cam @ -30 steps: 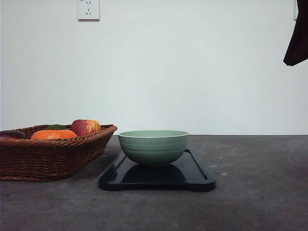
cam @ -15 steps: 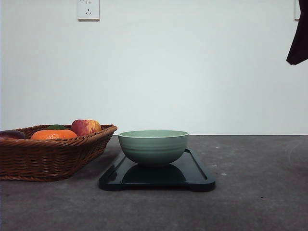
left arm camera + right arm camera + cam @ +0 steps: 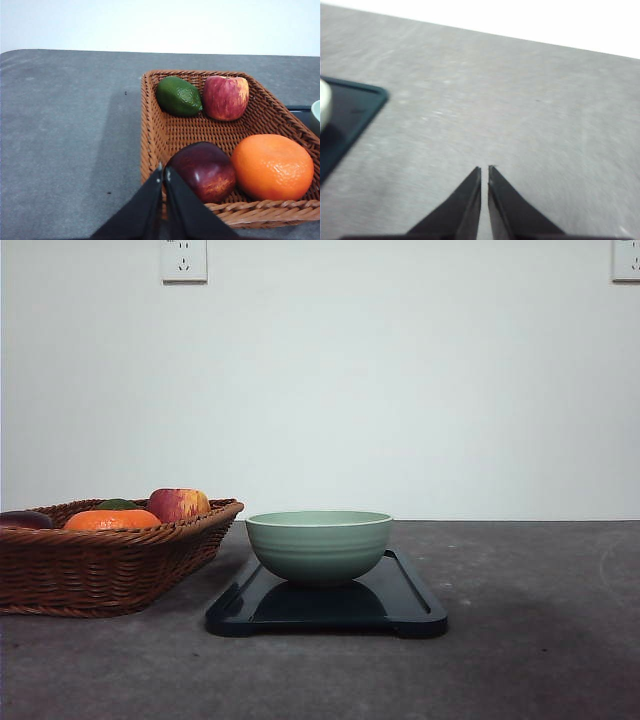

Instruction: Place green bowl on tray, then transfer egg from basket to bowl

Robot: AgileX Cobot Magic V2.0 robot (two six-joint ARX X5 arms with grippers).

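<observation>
The green bowl (image 3: 319,545) sits on the tray (image 3: 405,602). The basket (image 3: 165,131) lies directly ahead of the left gripper (image 3: 164,172), the nearer arm. No egg is discernible among the fruit. Both the left and right gripper (image 3: 484,170) are closed and empty.

Even, soft light, bright wall (image 3: 400,390). Front view sharp; green bowl (image 3: 319,545) mirrored in glossy tray (image 3: 410,605). My right wrist view is motion-blurred, table (image 3: 520,100) smeared. Left wrist view crisp, faint shadow beside basket (image 3: 150,130).
</observation>
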